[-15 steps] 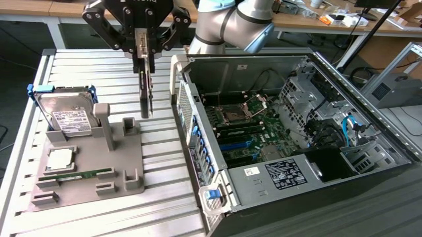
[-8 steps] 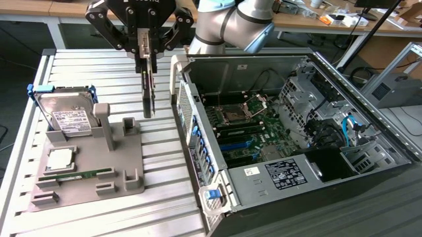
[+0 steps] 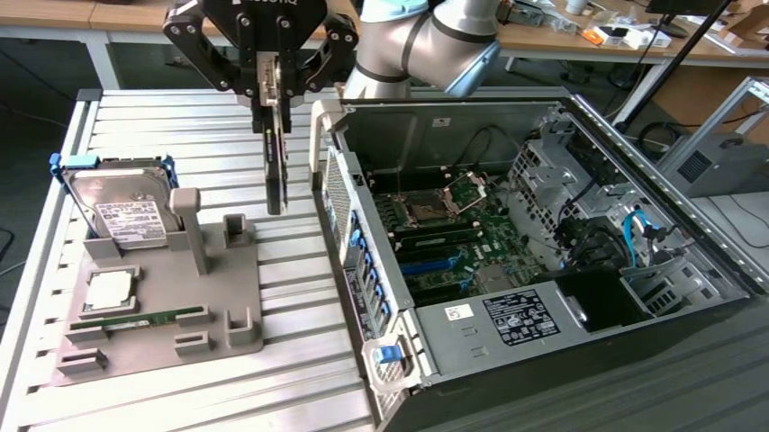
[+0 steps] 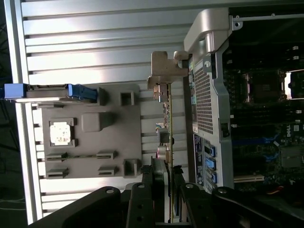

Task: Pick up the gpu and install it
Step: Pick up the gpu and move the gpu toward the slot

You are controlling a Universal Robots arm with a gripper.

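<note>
Exterior view shows the gripper (image 3: 274, 110) with its jaws partly closed, clamped on the upper end of the gpu (image 3: 275, 180). The card hangs upright and edge-on below them, reading as a thin dark strip. From the wrist view it is a slim board seen along its edge, with small components on one face and a pale metal bracket (image 4: 164, 71) at its far end. The card sits over the slatted table (image 3: 180, 117), between the grey fixture (image 3: 240, 333) and the perforated rear wall of the open computer case (image 3: 709, 225), close to that wall. On the fixture stand a hard drive (image 3: 121, 211) and a green memory stick (image 3: 139, 319).
</note>
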